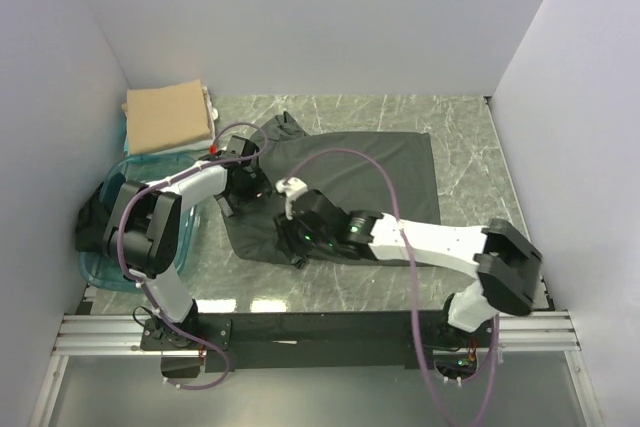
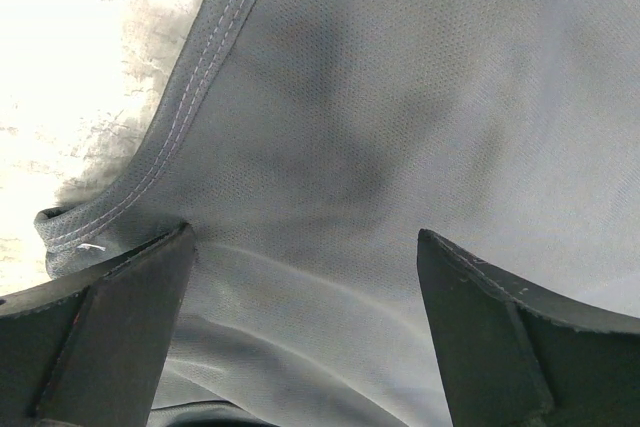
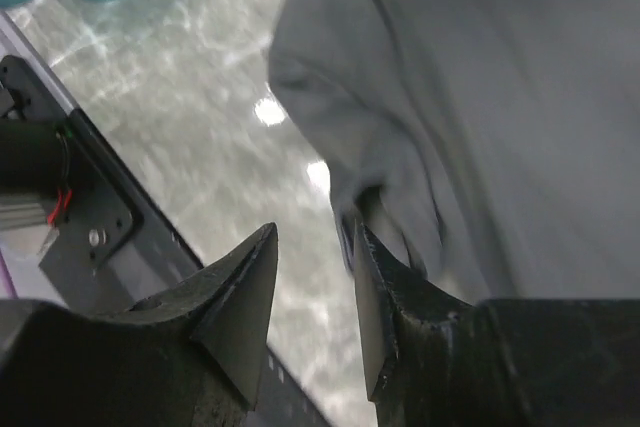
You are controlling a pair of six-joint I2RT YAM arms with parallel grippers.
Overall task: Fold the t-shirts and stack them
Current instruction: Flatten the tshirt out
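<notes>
**Bench [image 1: 470,147], viewed left to right.** At far left a teal tub [image 1: 100,269] holds a bundle of black cloth [image 1: 90,219] at its left rim, probably shirts not yet handled. Beyond the tub, in the back left corner, a tan t-shirt [image 1: 168,117] lies folded square; this looks like the top of the stack.

The left pincer [image 2: 305,237] hovers low over the charcoal t-shirt [image 1: 370,172], its jaws standing wide apart with nothing between them. It is close to the stitched hem [image 2: 190,97] at the garment's left side.

The charcoal t-shirt lies in the middle of the bench, mostly flat, with a sleeve or collar rumpled at the back left and a flap reaching toward the near edge. It is not yet a compact fold.

The right pincer [image 3: 315,237] sits at that near-left flap. Its jaws are a little apart, bare bench shows through the gap, and the cloth edge bunches just beside one finger.

**Progress.** By this view, more than one shirt is done, one is mid-fold, and the dark ones remain.

**Writing.** No brand, label or lettering can be read. A tiny white fleck at the hem is too small to make out.
</notes>
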